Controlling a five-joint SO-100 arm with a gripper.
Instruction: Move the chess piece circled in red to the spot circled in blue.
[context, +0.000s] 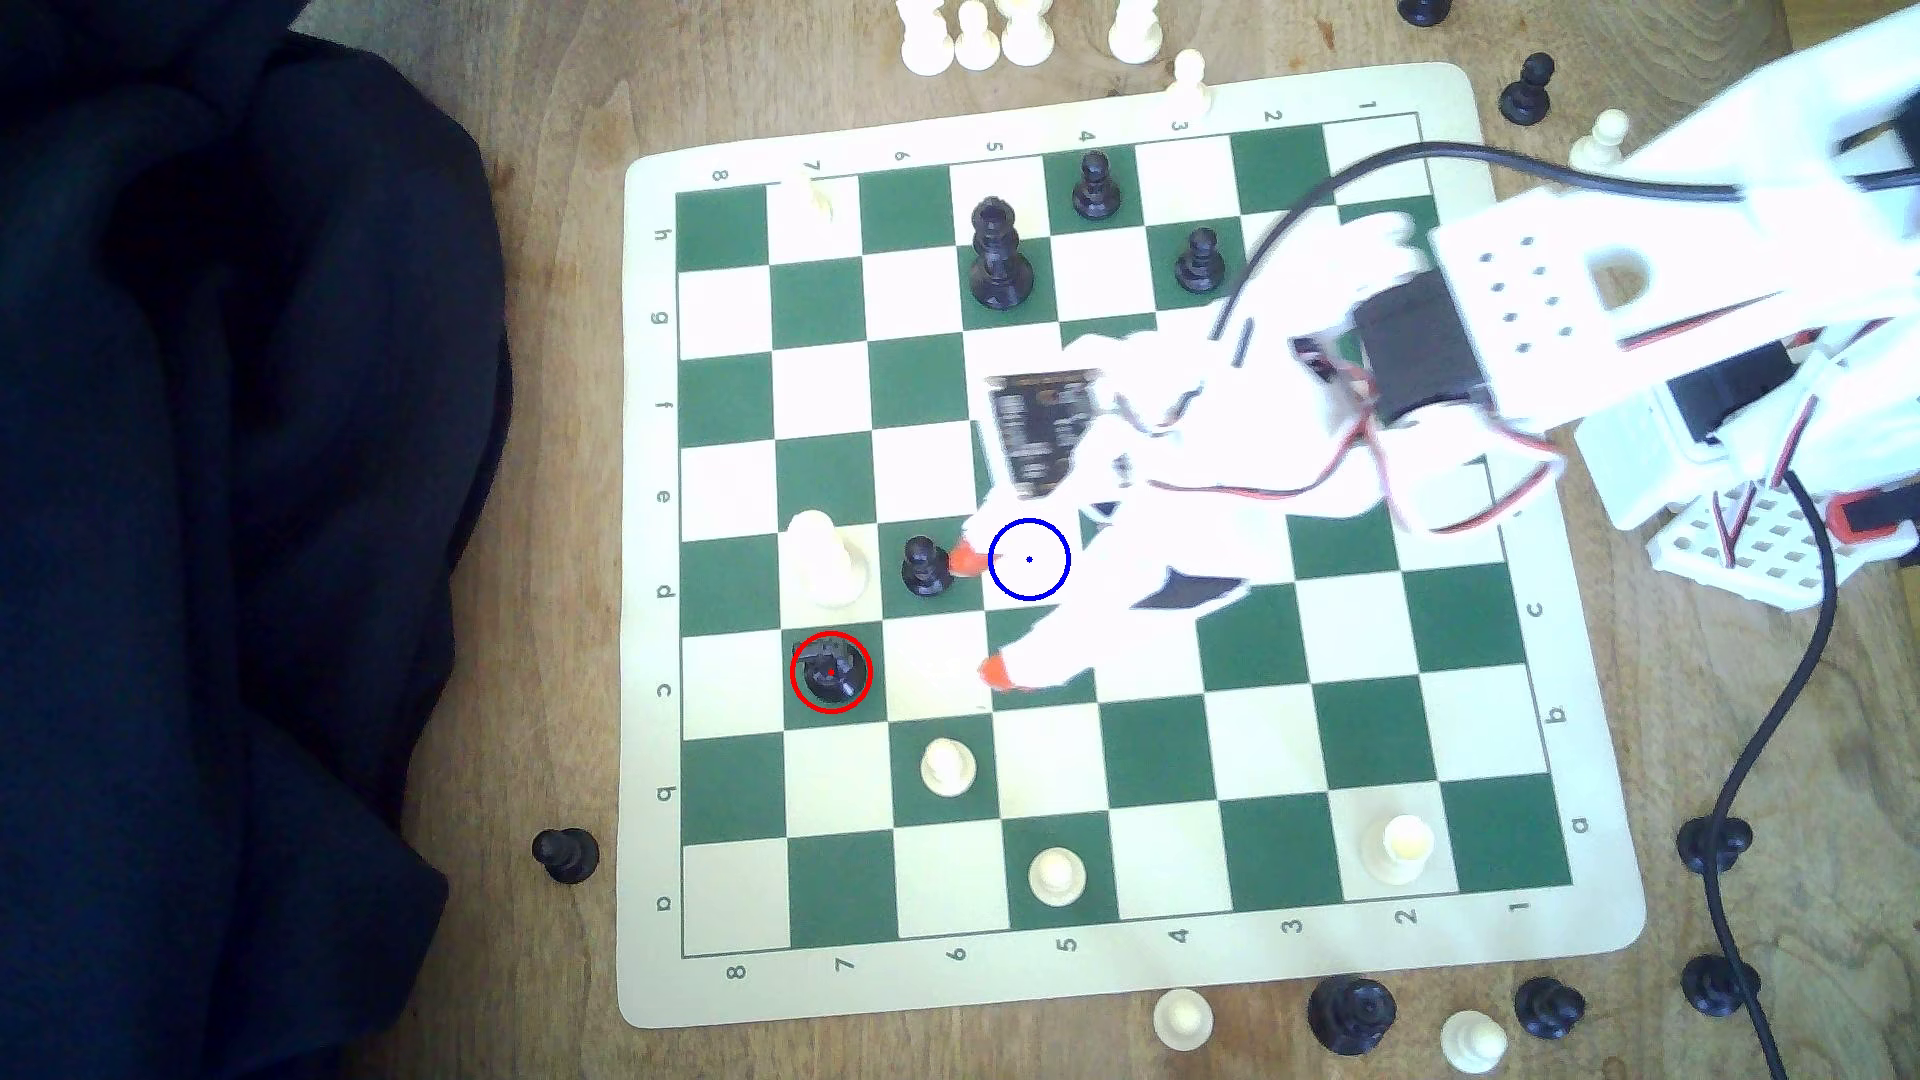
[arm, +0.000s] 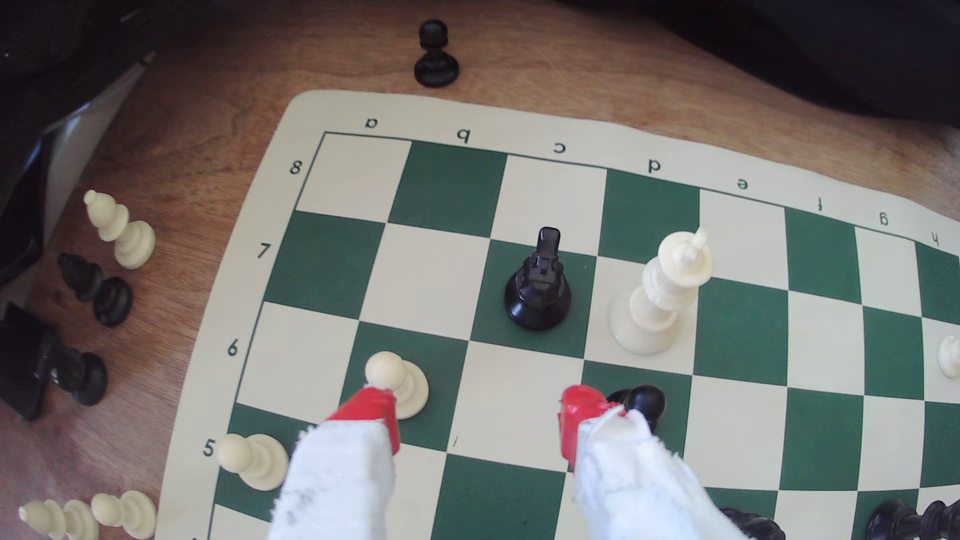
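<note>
1. The gripper (arm: 475, 415) hangs over the board (context: 1444, 940), its jaws partly open with nothing between them; the red-tipped fingers (context: 995, 671) straddle a white square.
2. A black pawn (arm: 644, 401) sits just beside one tip, a white pawn (arm: 397, 381) beside the other.
3. The spot (context: 1029, 560) lies between the fingers.
4. The chess piece (arm: 538, 288) stands upright on its green square near the board's edge, beside the white king (arm: 662, 296).
</note>
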